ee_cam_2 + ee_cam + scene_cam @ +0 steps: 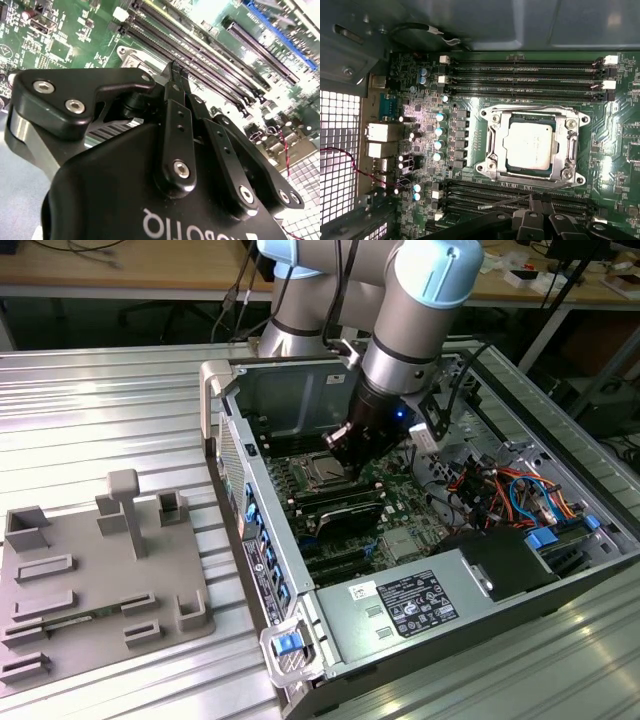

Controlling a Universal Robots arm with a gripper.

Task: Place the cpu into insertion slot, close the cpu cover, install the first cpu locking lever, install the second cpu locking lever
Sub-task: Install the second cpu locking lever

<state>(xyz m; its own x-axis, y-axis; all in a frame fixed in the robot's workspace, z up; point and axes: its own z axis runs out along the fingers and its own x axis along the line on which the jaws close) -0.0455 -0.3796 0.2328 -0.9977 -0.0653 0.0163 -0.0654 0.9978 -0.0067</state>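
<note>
The cpu (529, 145), a dull silver square, lies in the insertion slot (530, 173) on the green motherboard (470, 107). The cpu cover (568, 150), a silver frame, lies flat over it. A thin wire locking lever (502, 202) stands off beside the socket's edge, and its end reaches my fingertips. My gripper (541, 200) hangs just beside the socket with its fingers (172, 115) pressed together, so it is shut (175, 66). I cannot tell whether it touches the lever. In the exterior view my gripper (343, 445) hovers right over the socket (322, 476) inside the open computer case.
Long black memory slots (520, 75) run along both sides of the socket. The case wall (285, 390) rises behind it. Coloured cables (500, 485) and a power supply (420, 600) fill the exterior view's right. A grey fixture plate (90, 570) lies on the table at that view's left.
</note>
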